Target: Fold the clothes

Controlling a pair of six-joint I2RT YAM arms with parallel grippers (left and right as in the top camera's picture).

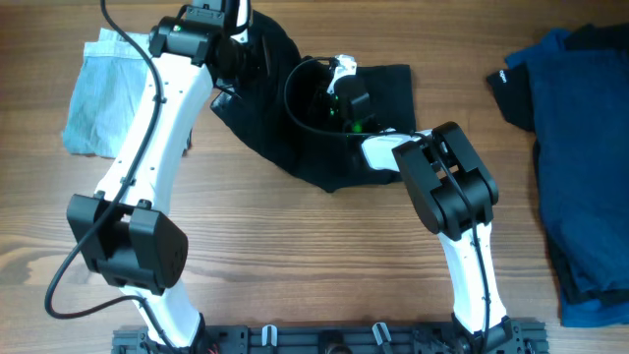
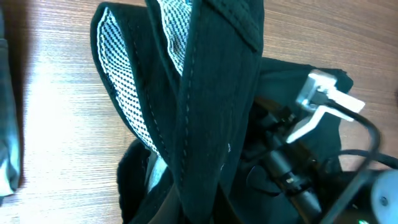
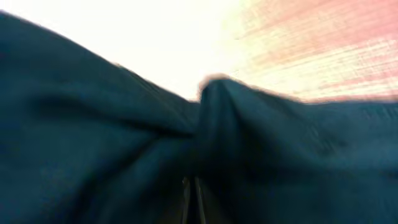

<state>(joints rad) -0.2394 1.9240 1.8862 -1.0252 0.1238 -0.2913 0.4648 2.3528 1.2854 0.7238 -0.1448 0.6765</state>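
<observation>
White links (image 1: pixel 172 98), black joints (image 1: pixel 457 177), looping black cables (image 1: pixel 51 285)

No legible txt, nos., brand or sign is showing in any view. Only candidate: a tiny white mark (image 1: pixel 500 76) is sitting on the dark navy fabric garment (image 1: pixel 580 147) at approx 3 o'clock on the table, too small to read. The black mesh-lined cloth garment (image 2: pixel 217 93) is showing no readable print.

Clothes (image 1: pixel 314 167) on wooden table (image 1: pixel 295 246)
</observation>
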